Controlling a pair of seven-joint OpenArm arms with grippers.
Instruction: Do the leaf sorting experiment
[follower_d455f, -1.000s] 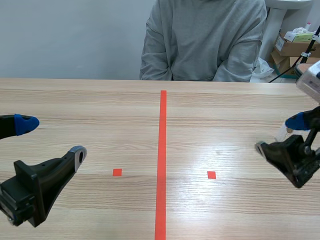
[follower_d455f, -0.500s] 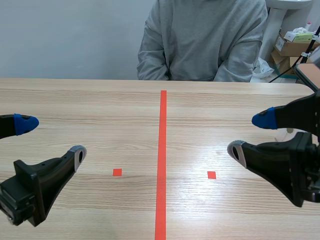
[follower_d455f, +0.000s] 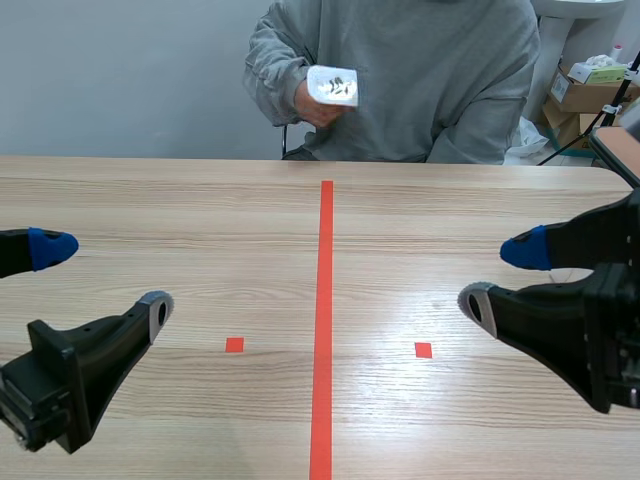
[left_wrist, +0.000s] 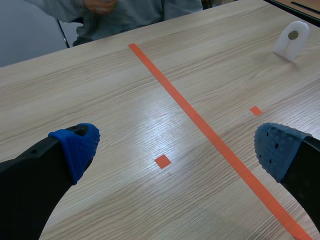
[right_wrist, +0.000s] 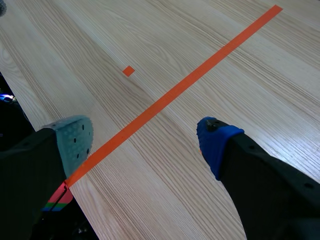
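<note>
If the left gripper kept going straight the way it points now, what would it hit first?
Probably only the table, near the small orange square mark ahead of the left gripper; nothing stands between its open fingers. The white piece lies well aside. Depth is hard to judge.

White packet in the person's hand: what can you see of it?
The white packet is small, roughly square with rounded corners, and looks glossy, like plastic or coated paper. A few dark marks show on its face, too small to make out. A person's hand holds it from below, raised at chest height beyond the far edge of the table, slightly tilted. Nothing else touches it.
</note>
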